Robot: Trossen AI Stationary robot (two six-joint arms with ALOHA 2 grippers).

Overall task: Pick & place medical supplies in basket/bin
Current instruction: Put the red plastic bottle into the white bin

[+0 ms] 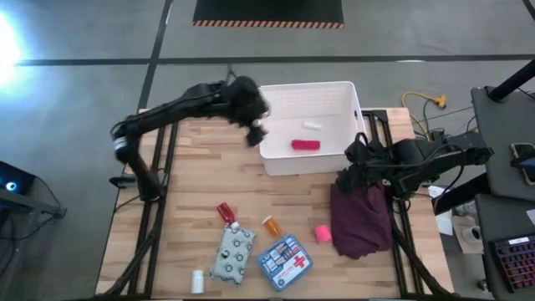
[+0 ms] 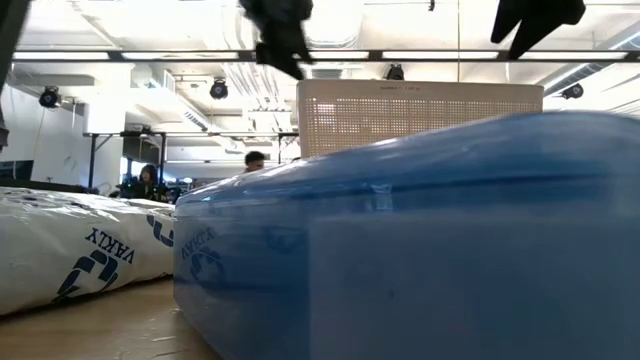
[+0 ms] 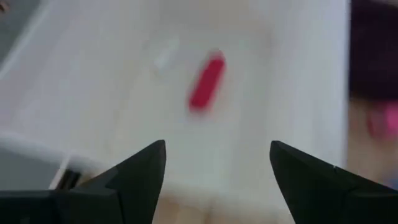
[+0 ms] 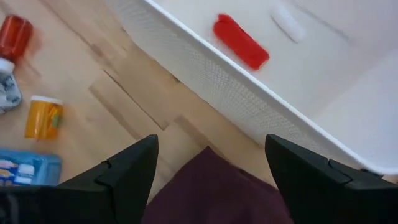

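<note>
Hovering my left claw [image 1: 255,134] released beside the white bin [image 1: 330,90], I am seeing a red tube [image 1: 305,145] lying inside; my right claw [image 1: 347,177] is waiting released above the maroon cloth [image 1: 361,219].

Blue first-aid box [image 2: 420,250] fills the near view, white pouch [image 2: 80,245] at left (printed lettering), perforated white bin [image 2: 420,110] behind, two people [image 2: 148,182] far off.

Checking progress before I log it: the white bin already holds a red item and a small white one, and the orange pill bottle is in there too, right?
Not quite. The orange pill bottle is on the table, outside the white bin; the high view shows it. The red item and small white one are inside.
</note>
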